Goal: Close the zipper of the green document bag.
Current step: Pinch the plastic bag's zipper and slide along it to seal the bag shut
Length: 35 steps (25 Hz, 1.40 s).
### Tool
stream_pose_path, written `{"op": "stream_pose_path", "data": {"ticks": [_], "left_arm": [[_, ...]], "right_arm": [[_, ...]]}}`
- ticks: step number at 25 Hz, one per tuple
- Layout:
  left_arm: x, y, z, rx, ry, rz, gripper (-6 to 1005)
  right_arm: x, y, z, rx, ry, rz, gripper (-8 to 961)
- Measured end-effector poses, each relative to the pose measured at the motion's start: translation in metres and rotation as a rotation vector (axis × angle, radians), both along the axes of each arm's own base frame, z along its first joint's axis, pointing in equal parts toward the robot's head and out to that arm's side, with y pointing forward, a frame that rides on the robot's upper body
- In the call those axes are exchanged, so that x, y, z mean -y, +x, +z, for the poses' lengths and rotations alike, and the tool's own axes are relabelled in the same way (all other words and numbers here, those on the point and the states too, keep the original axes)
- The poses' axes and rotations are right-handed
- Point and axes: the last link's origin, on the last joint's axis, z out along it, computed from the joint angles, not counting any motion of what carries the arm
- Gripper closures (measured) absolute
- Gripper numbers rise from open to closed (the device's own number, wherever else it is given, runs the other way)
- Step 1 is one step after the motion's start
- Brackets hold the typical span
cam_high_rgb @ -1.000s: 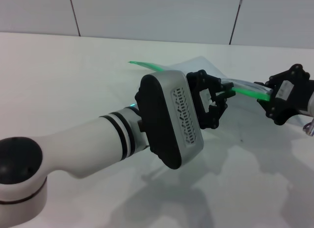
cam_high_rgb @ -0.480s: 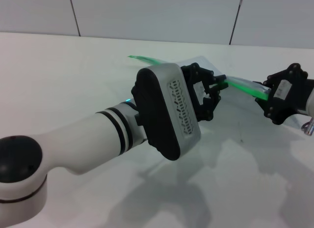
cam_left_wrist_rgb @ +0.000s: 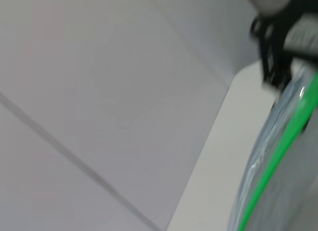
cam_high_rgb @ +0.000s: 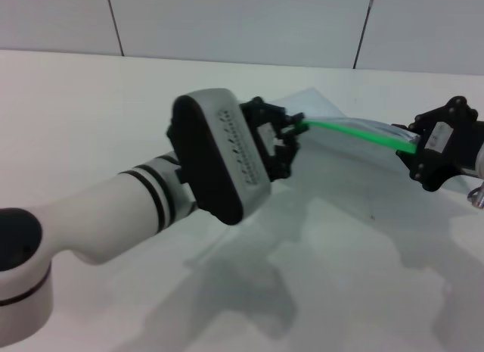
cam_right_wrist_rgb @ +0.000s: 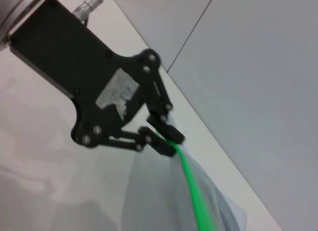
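Note:
The green document bag (cam_high_rgb: pixel 330 108) is held up off the white table between both arms, its translucent sheet hanging below the zipper (cam_high_rgb: pixel 355 132). That bright green strip runs in a gentle bow from my left gripper (cam_high_rgb: pixel 296 126) to my right gripper (cam_high_rgb: pixel 414 146). My left gripper is shut on the strip's left end; the right wrist view shows its black fingertips (cam_right_wrist_rgb: pixel 169 141) pinched on the zipper (cam_right_wrist_rgb: pixel 195 198). The slider tab is hidden between them. At the far right, my right gripper is shut on the bag's other end. The left wrist view shows the zipper (cam_left_wrist_rgb: pixel 278 156) leading to the right gripper (cam_left_wrist_rgb: pixel 273 57).
The white table (cam_high_rgb: pixel 98 102) spreads under both arms, with a tiled wall (cam_high_rgb: pixel 242 23) behind it. My left forearm and its wrist housing (cam_high_rgb: pixel 215 159) fill the left side of the head view and hide the table there.
My left gripper has slid left along the green strip, away from the right gripper. The strip between them is now longer but still slightly bowed. The right arm has stayed put.

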Motion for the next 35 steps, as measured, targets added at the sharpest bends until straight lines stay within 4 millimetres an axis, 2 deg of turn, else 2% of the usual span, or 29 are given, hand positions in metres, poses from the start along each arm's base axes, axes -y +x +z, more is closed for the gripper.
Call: {"op": "stream_pose_path", "data": {"ticks": [5, 10, 20, 35], "left_arm": [[-0.008, -0.029, 0.009, 0.006, 0.032, 0.103, 922], [-0.015, -0.047, 0.020, 0.008, 0.069, 0.163, 923], [-0.017, -0.054, 0.024, 0.012, 0.082, 0.189, 922], [-0.018, -0.053, 0.025, 0.015, 0.084, 0.190, 923]], "right_arm": [[-0.001, 0.004, 0.005, -0.004, 0.019, -0.015, 895], [-0.005, 0.012, 0.015, -0.010, 0.058, -0.041, 881], [-0.013, 0.026, 0.030, -0.012, 0.115, -0.083, 852], [-0.019, 0.034, 0.037, -0.018, 0.153, -0.102, 809]]}}
